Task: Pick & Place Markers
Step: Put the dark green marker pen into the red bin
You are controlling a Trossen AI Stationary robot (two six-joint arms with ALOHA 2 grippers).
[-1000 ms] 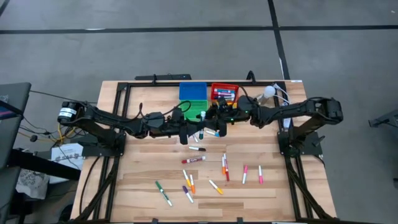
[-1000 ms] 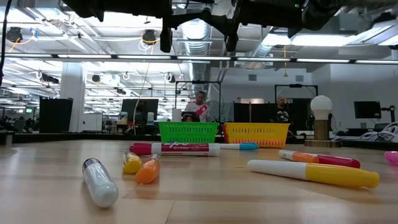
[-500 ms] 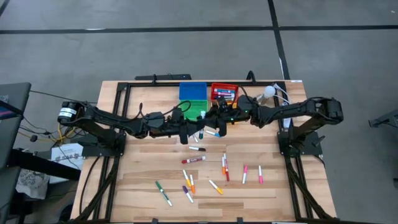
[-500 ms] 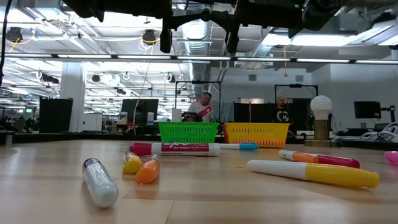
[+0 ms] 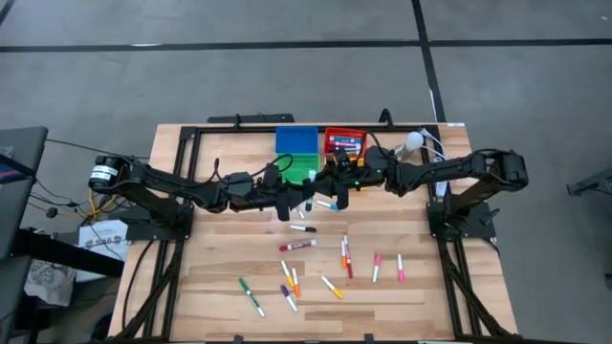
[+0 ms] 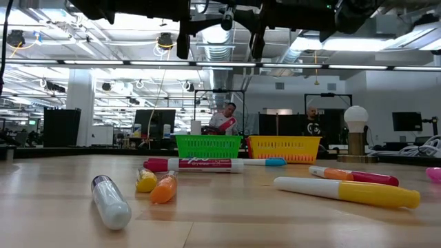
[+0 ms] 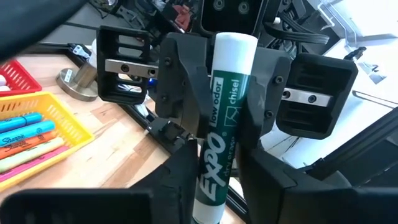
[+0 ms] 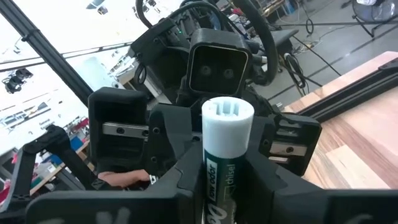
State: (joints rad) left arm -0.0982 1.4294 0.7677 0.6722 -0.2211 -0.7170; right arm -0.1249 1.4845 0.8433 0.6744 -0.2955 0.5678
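- Green Expo marker (image 7: 219, 143): being held between both sets of fingers, above the bench (image 5: 220, 277).
- Left gripper (image 8: 205, 149): fingers being clamped on marker.
- Right gripper (image 7: 214, 118): fingers being clamped on marker.

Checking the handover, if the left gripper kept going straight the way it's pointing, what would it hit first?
Most likely the right gripper, which faces it head-on at the far end of the green Expo marker that runs between the two.

1. The held marker (image 7: 222, 124) had a white barrel with a green label and white "EXPO" lettering.
2. The bins were blue (image 5: 295, 139), green (image 5: 298, 168), red (image 5: 345, 140) and yellow (image 6: 284, 147).
3. The desk (image 5: 210, 277) was light striped wood.
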